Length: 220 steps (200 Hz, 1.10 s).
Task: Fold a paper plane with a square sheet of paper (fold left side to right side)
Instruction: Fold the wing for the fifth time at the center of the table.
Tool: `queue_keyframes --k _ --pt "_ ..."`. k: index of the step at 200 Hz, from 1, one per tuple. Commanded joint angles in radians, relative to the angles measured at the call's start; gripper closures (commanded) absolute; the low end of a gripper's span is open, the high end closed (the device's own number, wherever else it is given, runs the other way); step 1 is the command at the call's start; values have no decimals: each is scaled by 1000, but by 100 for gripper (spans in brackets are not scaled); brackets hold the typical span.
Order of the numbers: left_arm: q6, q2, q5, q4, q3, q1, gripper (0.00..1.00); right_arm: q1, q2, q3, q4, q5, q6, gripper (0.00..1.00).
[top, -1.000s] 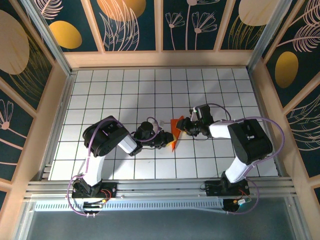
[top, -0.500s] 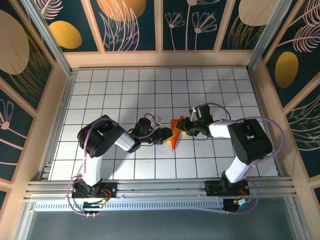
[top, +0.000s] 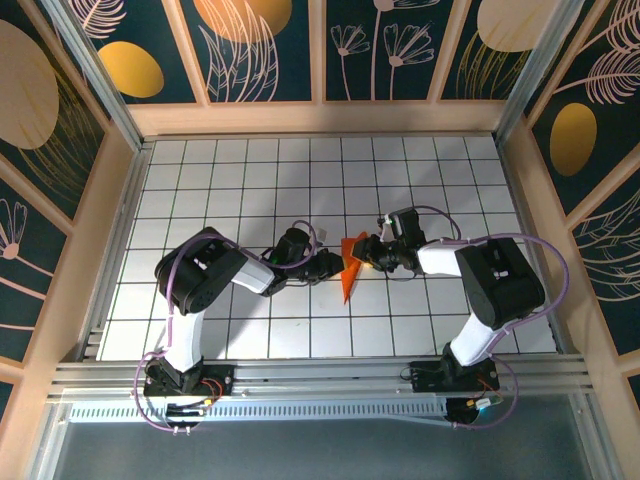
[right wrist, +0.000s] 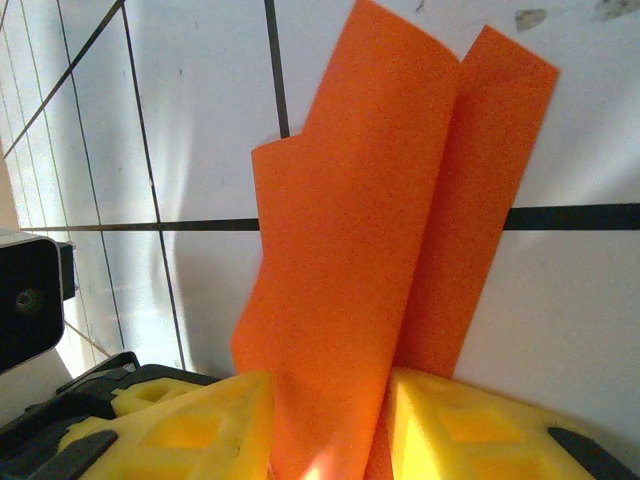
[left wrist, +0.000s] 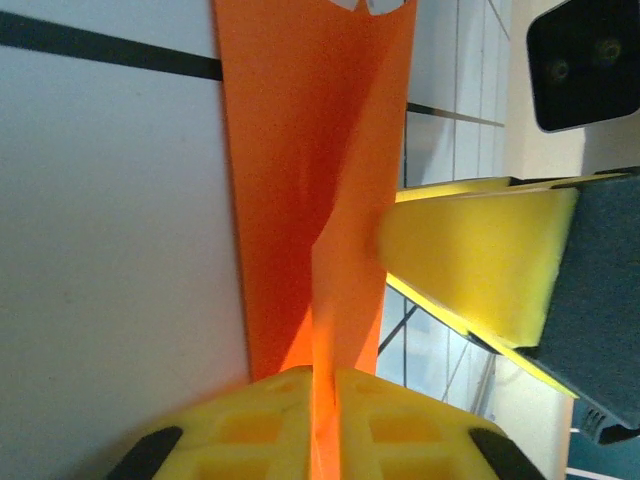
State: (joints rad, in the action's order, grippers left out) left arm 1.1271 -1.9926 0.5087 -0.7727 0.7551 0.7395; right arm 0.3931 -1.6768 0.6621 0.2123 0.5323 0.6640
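The square sheet of paper (top: 349, 268) is bright orange and folded into a narrow upright strip, on the white grid between both arms. My left gripper (top: 334, 268) comes in from the left. In the left wrist view its yellow fingers (left wrist: 250, 420) are closing on a thin raised crease of the paper (left wrist: 300, 150). My right gripper (top: 365, 253) comes in from the right. Its yellow fingers (right wrist: 470, 425) stand on either side of the curled layers of the paper (right wrist: 380, 230), part open. One right finger (left wrist: 480, 270) touches the strip's side.
The white grid table (top: 250, 180) has wooden walls on three sides and an aluminium rail (top: 320, 375) along the near edge. The right wrist's black camera housing (left wrist: 585, 60) sits close beside the paper, and so does the left wrist's camera housing (right wrist: 30, 300).
My left gripper let go for a moment, shifted slightly sideways, and is closing on the paper again. The right gripper has stayed put.
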Motion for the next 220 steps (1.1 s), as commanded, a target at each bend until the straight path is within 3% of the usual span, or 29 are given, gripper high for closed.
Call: queue_keyframes --k 1,194,220 --pt "-35 -20 -21 45 20 -6 90 11 -38 5 -44 -75 -31 65" --pt "-98 -62 -128 224 64 -7 100 0 111 5 -126 -94 -52 65" --pt "-100 -65 -142 237 66 -7 100 -5 123 15 -131 -79 -67 77"
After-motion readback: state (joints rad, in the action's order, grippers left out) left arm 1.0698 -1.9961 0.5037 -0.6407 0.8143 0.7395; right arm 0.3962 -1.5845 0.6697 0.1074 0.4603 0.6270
